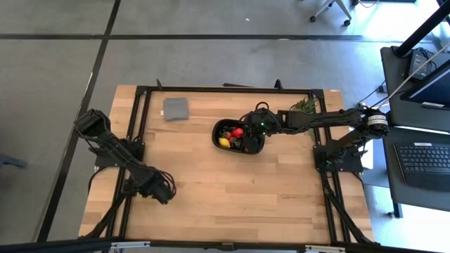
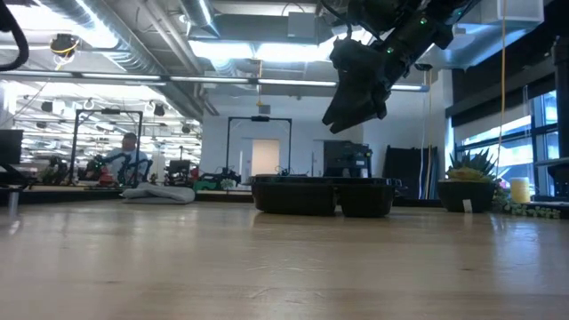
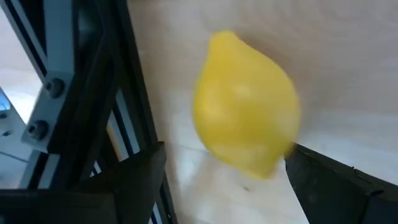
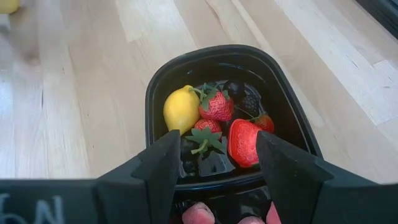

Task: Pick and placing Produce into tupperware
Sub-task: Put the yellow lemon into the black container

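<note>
Hovering above the black tupperware (image 1: pixel 239 136), the right gripper (image 4: pixel 211 163) is standing with its fingers (image 4: pixel 158 168) partly spread and nothing between them, so it is holding no fruit at the moment. The tupperware is sitting on the desk (image 1: pixel 232 190) toward the far edge, somewhat nearer the right side than the left, and it is already carrying a good share of the produce: a yellow lemon (image 4: pixel 181 109), several red strawberries (image 4: pixel 217 106) and some dark berries (image 4: pixel 236 88) are lying together in the compartment under the gripper. In the low view the gripper is hanging clear above the tray's rim, not touching it. The left gripper (image 1: pixel 160 188) is waiting low near the front left corner of the desk, its fingers (image 3: pixel 134 180) spread wide, with a second yellow lemon (image 3: pixel 245 112) lying on the wood just ahead of them and not yet gripped. A flat grey square piece (image 1: pixel 175 108) is lying near the far left corner, apart from everything else. Judging from this, the right arm is sitting between a drop into the tray and its next pick, while the left arm is setting up a grasp on the loose lemon. That next move is calling for the left fingers to straddle the lemon squarely before closing, since its rounded, smooth body is likely to roll or squirt out under an off-centre pinch.
</note>
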